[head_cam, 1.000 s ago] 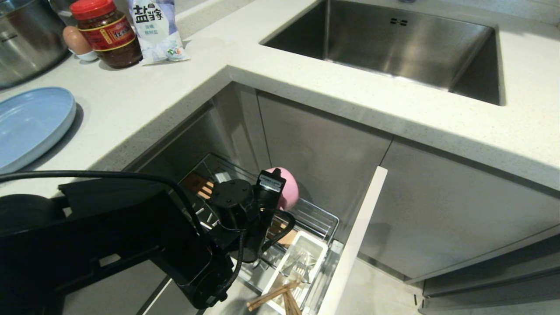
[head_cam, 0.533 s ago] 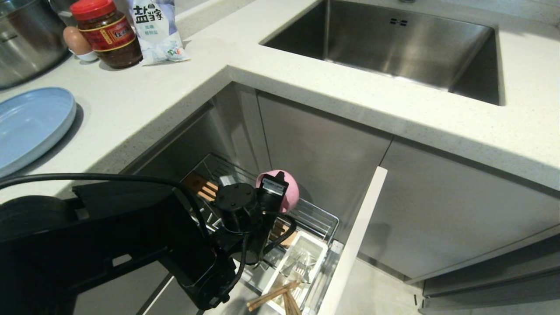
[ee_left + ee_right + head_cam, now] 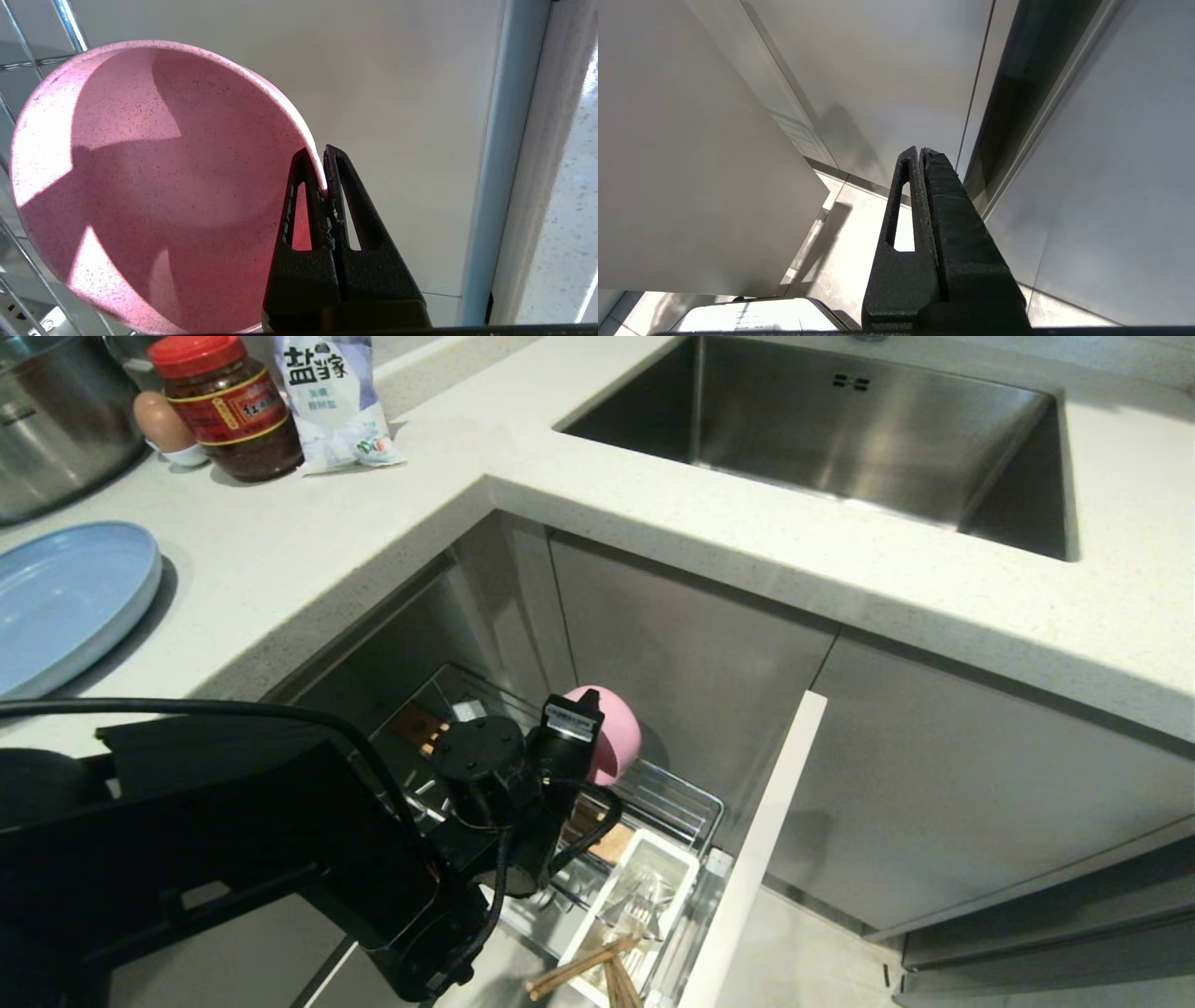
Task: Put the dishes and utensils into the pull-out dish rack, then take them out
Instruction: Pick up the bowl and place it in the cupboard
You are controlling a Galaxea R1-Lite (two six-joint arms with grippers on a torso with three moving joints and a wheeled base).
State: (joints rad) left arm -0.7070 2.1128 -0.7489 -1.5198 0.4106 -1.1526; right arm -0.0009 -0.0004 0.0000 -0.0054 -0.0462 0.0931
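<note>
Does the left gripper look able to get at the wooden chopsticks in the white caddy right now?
Probably not yet: the left gripper is shut on the rim of the pink round bowl, so it has no free jaws. The wooden chopsticks themselves stick out of the white caddy unobstructed.

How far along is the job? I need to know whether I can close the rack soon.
Not soon. The plate lies on the counter, outside the rack. The left gripper is shut on the bowl's rim, above the rack. Chopsticks and a fork sit in the caddy. Loading or unloading, I cannot tell. The right gripper is parked, shut.
</note>
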